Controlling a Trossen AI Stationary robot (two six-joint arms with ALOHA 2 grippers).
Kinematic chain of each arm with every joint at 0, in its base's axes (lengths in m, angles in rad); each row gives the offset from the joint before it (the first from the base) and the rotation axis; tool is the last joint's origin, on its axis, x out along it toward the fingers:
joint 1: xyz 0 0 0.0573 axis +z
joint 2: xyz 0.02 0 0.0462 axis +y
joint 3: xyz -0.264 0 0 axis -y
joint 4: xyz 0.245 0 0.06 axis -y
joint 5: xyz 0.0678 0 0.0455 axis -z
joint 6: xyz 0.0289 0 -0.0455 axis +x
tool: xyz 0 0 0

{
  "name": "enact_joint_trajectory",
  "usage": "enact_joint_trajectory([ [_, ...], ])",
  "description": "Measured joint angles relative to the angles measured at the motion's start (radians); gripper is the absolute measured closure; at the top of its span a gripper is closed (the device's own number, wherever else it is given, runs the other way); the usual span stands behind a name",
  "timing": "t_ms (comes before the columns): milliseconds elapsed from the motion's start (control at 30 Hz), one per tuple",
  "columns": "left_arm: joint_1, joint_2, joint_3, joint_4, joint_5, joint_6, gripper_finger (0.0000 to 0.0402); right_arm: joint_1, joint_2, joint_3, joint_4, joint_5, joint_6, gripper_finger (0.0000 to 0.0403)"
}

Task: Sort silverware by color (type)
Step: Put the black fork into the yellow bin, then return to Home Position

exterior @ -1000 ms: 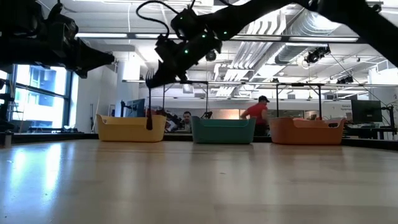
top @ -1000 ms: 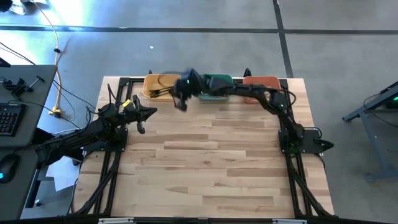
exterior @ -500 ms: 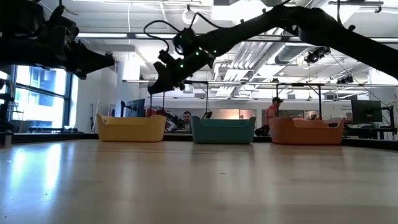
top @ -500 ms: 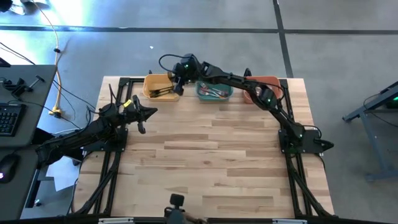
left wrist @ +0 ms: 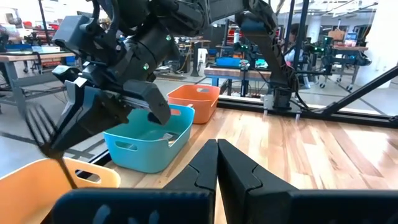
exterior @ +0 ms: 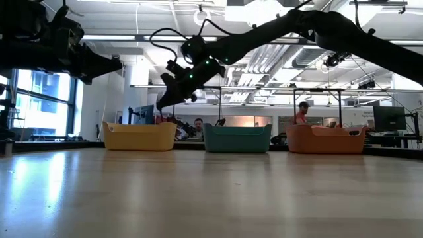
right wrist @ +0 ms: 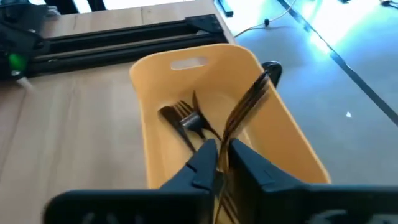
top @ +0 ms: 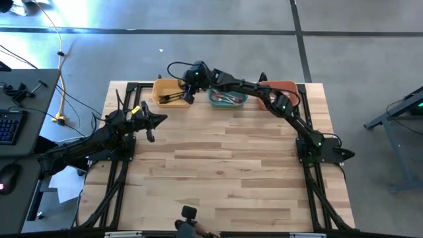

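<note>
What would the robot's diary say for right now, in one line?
right gripper: above yellow bin, black fork at its tip | yellow bin: second fork inside | left gripper: shut, waiting on the left

This looks like a robotics lab set in an open-plan office or workshop hall. A pale butcher-block wooden table point(top: 218, 165) on a black metal frame stands on a bare grey concrete floor point(top: 198, 46). Beside it, a desk carries a black computer keyboard point(top: 9, 125) and loose cables. Across the table, exposed silver ceiling ducts point(exterior: 291, 33) and strip lights run overhead, with workbenches, monitors and what seems to be a person in a red top point(exterior: 302, 116) far behind.
</note>
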Motion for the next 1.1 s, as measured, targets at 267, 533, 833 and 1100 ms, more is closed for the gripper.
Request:
enact_joint_trajectory([
  [267,0.0,0.0,0.0,-0.019,0.0,0.007,0.0401,0.009,0.001,0.0,-0.005,0.054,0.028,0.0292],
  [533,0.0,0.0,0.0,-0.021,0.0,0.016,0.0402,0.039,-0.024,0.0,-0.006,0.059,-0.117,0.0343],
  [833,0.0,-0.019,0.0,-0.063,0.001,0.026,0.0402,0.119,-0.056,-0.176,0.278,-0.022,-0.15,0.0399],
  [1100,0.0,-0.117,0.0,-0.154,0.002,0.018,0.0402,0.166,-0.269,-0.643,0.746,0.012,-0.06,0.0402],
])
